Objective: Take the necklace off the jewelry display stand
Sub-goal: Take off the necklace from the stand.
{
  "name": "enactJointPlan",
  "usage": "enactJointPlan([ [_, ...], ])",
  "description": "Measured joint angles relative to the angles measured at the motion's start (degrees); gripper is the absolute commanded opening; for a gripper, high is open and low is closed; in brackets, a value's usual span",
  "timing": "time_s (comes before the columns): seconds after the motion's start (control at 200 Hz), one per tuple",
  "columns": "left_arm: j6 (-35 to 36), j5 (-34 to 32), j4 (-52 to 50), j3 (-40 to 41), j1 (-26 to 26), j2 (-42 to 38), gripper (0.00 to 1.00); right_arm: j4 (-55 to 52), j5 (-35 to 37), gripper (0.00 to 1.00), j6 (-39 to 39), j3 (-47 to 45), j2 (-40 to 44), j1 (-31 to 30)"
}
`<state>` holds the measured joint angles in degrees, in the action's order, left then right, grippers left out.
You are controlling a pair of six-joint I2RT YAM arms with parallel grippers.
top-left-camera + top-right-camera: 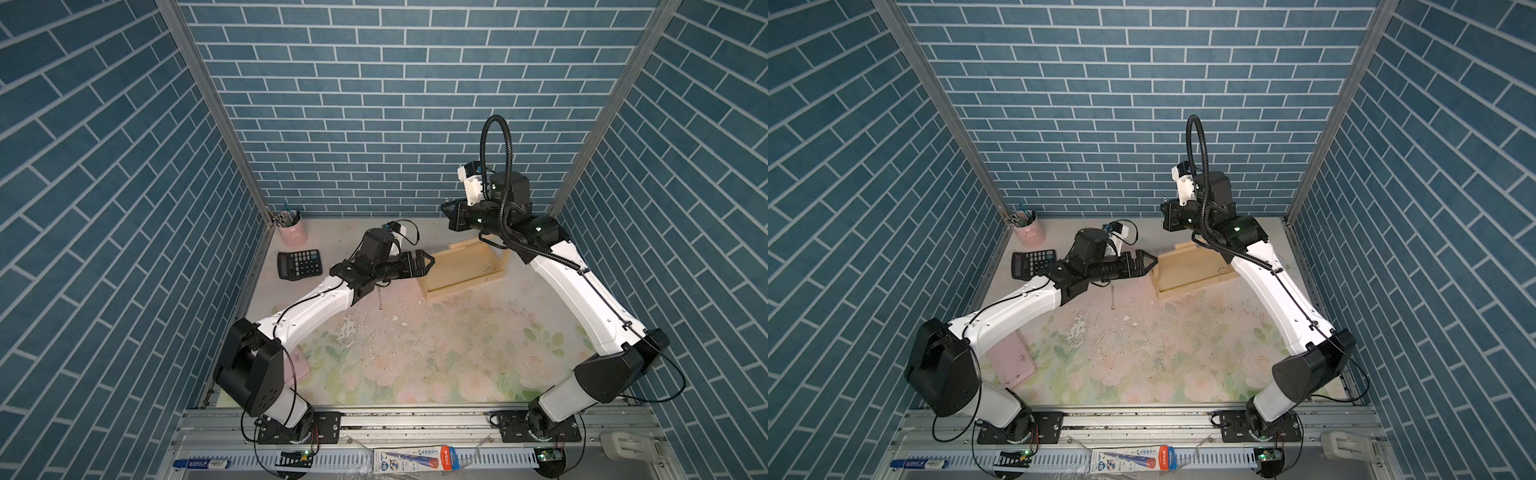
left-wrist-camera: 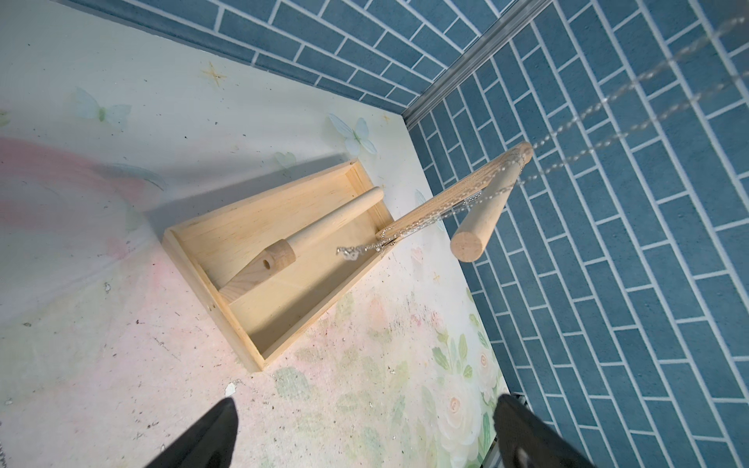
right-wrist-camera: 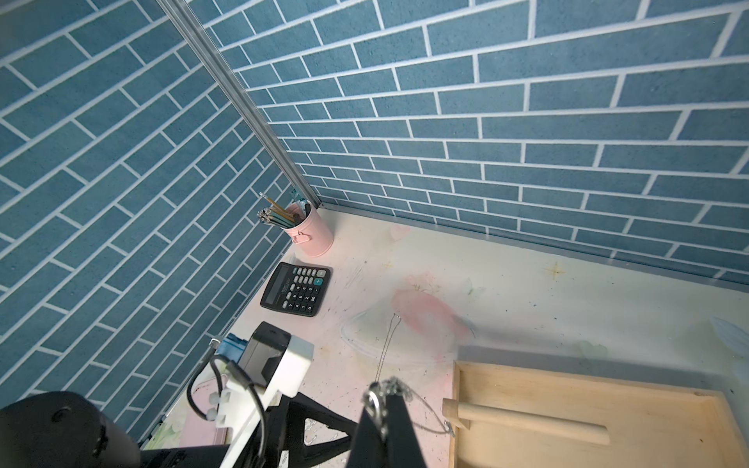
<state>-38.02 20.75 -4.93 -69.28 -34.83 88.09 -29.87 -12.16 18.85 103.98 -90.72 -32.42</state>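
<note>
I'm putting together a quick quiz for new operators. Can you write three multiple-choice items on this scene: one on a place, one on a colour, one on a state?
1. Where does the pencil cup stand?
A) in the wooden tray
B) in the far corner of the walls, beyond the calculator
C) at the table's near edge

2. What colour is the calculator's body?
A) white
B) pink
C) black

3. What state is the right end effector in?
A) shut on the necklace
B) wide open, holding nothing
C) shut on a pencil

Answers:
1 B: in both top views the cup sits where the two walls meet, just past the calculator.
2 C: its casing is black, with some pale keys.
3 A: in the right wrist view the chain is bunched at the closed tip and hangs from it.
</note>
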Motion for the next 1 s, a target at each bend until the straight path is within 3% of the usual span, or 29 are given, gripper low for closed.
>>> enactJointPlan([
  [1.0,0.07,2.36,3.74,0.76,1.60,0.00,1.00,-2.21,1.75,0.00,0.39,3.41,-0.59,-3.30],
])
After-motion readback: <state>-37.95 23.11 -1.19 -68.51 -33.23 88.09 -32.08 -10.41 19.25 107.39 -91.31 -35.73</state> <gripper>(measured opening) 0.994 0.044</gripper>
